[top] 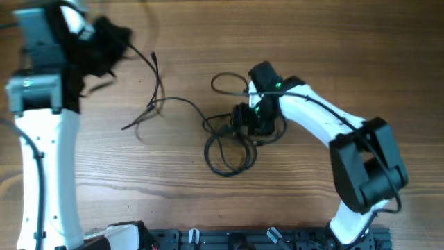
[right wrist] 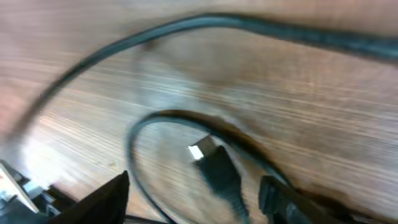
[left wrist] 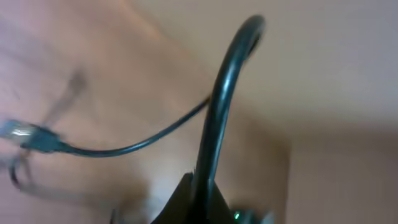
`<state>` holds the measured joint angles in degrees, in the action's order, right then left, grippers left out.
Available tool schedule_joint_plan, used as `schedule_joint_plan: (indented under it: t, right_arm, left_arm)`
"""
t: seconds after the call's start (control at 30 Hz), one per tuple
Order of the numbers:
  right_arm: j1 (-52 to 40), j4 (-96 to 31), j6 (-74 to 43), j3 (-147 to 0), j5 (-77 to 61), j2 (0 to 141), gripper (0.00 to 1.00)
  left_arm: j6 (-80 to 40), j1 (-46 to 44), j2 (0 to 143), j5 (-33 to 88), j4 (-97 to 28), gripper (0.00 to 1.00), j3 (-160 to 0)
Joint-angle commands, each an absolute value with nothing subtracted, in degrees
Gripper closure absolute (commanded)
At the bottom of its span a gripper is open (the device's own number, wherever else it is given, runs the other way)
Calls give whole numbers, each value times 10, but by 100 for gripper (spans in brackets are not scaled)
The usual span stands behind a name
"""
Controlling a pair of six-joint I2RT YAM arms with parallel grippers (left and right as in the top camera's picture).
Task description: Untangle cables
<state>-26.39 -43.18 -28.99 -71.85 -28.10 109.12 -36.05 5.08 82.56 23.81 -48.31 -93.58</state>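
Observation:
The cables are thin black cords on the wooden table (top: 173, 208). A looped tangle (top: 229, 149) lies at the middle, and one strand (top: 158, 83) runs from it up to the far left. My left gripper (top: 114, 38) is raised at the far left and shut on that strand, which rises from the closed jaws (left wrist: 214, 112). A plug end (left wrist: 31, 138) hangs below on a thinner cord. Over the tangle, my right gripper (top: 244, 121) is open. A black plug (right wrist: 214, 165) lies between its fingertips (right wrist: 109, 199) without touching either.
A loose loop of cord (top: 225, 83) lies just behind the right gripper. Another strand end (top: 132, 123) trails left of centre. The arms' black base rail (top: 243, 239) runs along the near edge.

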Motion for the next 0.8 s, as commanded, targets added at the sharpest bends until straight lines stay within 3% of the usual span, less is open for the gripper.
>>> schedule_joint_plan:
  t: [0.0, 0.1, 0.27, 0.5, 0.77]
  right_arm:
    - [-259, -445, -263, -808, -295, 979, 25]
    - [-259, -437, -286, -834, -297, 893, 21]
    - [-259, -426, -285, -834, -360, 875, 22]
    - [-263, -377, -164, -831, -461, 886, 24]
    - [-337, -321, -169, -828, -400, 895, 31]
  left_arm:
    - [-222, -60, 822, 360, -548, 96, -940]
    - [-241, -86, 820, 479, -520, 96, -940]
    - [-431, -35, 812, 478, -346, 96, -940]
    - [-478, -17, 814, 451, -390, 96, -940]
    - [-489, -15, 814, 448, -375, 96, -940]
